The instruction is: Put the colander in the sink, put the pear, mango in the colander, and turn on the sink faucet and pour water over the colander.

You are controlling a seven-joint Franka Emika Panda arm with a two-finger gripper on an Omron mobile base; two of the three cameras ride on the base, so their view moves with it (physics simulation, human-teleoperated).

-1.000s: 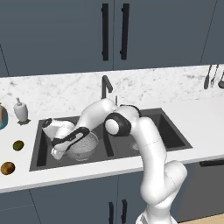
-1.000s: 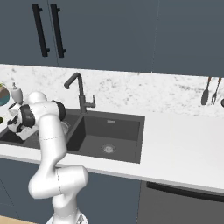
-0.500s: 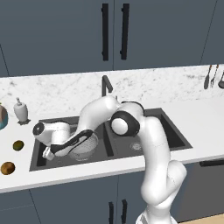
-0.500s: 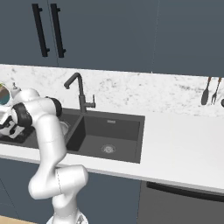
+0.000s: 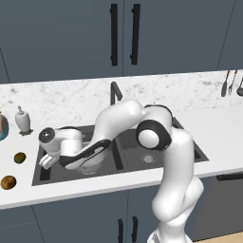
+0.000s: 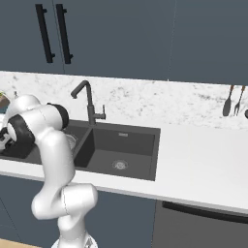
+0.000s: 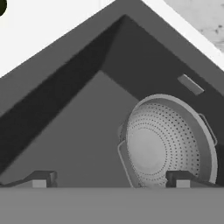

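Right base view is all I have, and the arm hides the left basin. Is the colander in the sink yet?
Observer: Yes, the colander sits upright in the left basin of the sink, with nothing in it.
Operator: Are the jaws on it?
Observer: No. The gripper is open beside it and holds nothing.
Operator: Where is the fruit?
Observer: A dark green fruit and a brown fruit lie on the counter, left of the sink.

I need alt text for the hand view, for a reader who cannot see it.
An empty metal colander sits upright on the floor of a dark sink basin, seen from above. The open gripper hovers beside it, holding nothing.
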